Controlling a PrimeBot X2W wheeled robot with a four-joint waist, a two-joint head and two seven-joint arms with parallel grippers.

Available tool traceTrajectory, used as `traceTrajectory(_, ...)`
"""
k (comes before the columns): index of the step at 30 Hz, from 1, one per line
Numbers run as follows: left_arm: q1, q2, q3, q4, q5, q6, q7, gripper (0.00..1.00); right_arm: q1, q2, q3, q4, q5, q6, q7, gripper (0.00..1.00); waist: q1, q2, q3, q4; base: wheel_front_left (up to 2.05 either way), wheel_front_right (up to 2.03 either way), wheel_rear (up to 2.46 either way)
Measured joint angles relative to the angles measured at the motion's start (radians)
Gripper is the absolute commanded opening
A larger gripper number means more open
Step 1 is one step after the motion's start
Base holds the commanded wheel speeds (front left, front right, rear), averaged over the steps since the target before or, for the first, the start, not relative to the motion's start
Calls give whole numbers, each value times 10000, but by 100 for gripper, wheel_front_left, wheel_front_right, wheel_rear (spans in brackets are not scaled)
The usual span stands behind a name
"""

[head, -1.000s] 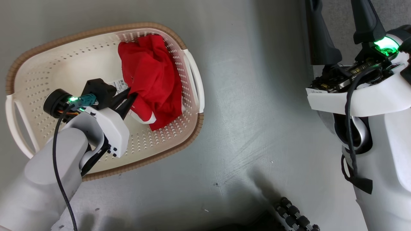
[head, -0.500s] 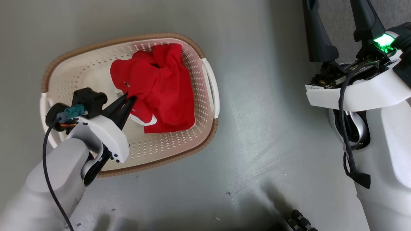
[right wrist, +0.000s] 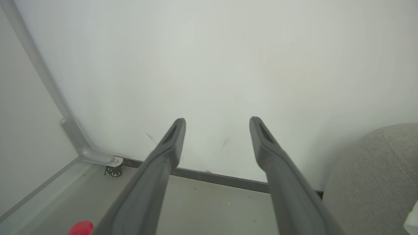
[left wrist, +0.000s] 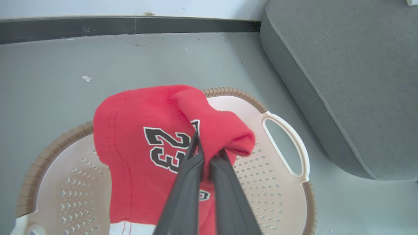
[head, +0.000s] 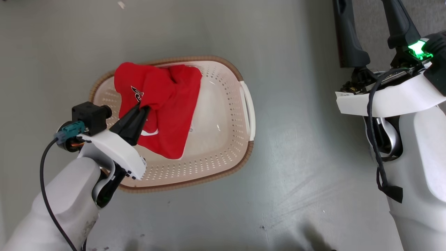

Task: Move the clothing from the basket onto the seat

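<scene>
The left gripper (head: 142, 109), jaws clamped on the red clothing (head: 167, 104) marked 23, holds it bunched over the basket (head: 216, 157); right gripper (right wrist: 217, 125) spread wide, empty; grey seat (left wrist: 343, 81) beside the basket.

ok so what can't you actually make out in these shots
Head view: the clothing in the left gripper hangs over part of the basket, so anything under it is hidden; folds hide whether it is one piece or two.
Left wrist view: the sofa is cut off by the right edge.
Right wrist view: a red thing at the bottom edge is cut off, too little to identify.
</scene>
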Motion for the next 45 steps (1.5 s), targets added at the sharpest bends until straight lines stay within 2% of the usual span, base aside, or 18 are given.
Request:
traceTrajectory(13, 797, 36, 502, -523, -612, 0, -84, 0, 616, -13, -151, 370, -8, 0, 0, 100, 0, 0, -1179, 638, 0, 0, 0)
traceTrajectory(18, 931, 35, 1097, -1003, -604, 0, -86, 0, 836, -13, -316, 443, -8, 0, 0, 100, 0, 0, -1658, 834, 0, 0, 0)
traceTrajectory(33, 1562, -138, 2546, -2322, -242, 0, -88, 0, 1845, -10, -566, 727, 8, 0, 0, 100, 0, 0, -3155, 1208, 0, 0, 0)
traceTrajectory(45, 2094, -337, 3124, -3195, 462, 0, -88, 0, 2772, 2, -510, 999, 217, 0, 0, 100, 0, 1, -4345, 1331, 0, 0, 0)
